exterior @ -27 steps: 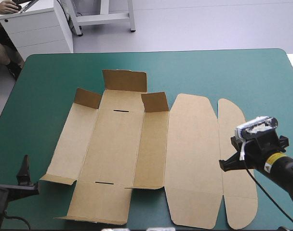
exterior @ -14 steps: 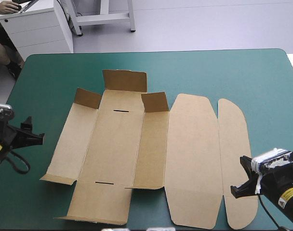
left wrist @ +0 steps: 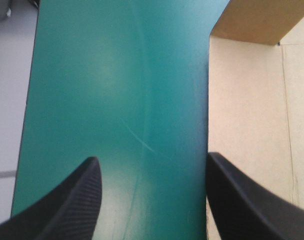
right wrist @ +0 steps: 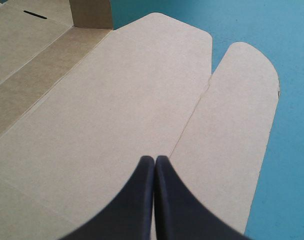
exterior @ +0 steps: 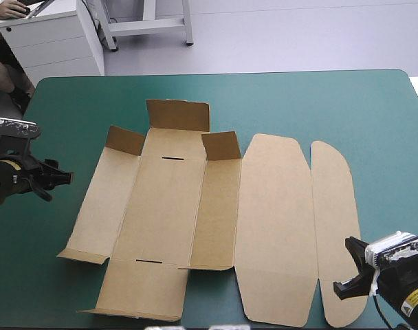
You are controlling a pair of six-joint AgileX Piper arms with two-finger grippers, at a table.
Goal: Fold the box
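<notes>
The brown box (exterior: 216,220) lies as a flat cut sheet across the middle of the table. Three small flaps stand up along its far edge, and its rounded lid flap (exterior: 336,227) points toward the right. My left gripper (exterior: 63,177) hovers just off the sheet's left edge. In the left wrist view it (left wrist: 152,165) is open over the teal-green cover, one finger at the box (left wrist: 257,115) edge. My right gripper (exterior: 348,275) is near the lid flap's front corner. In the right wrist view it (right wrist: 155,159) is shut, its tip over the crease of the box (right wrist: 102,110) lid.
The table's left edge (left wrist: 32,100) runs close beside my left gripper. A white cabinet (exterior: 51,41) stands beyond the far left corner. The teal-green cover (exterior: 319,103) shows all around the sheet.
My left arm has travelled from the near left corner up along the left side to the sheet's edge. My right arm has drawn back from mid-right toward the near right corner.
</notes>
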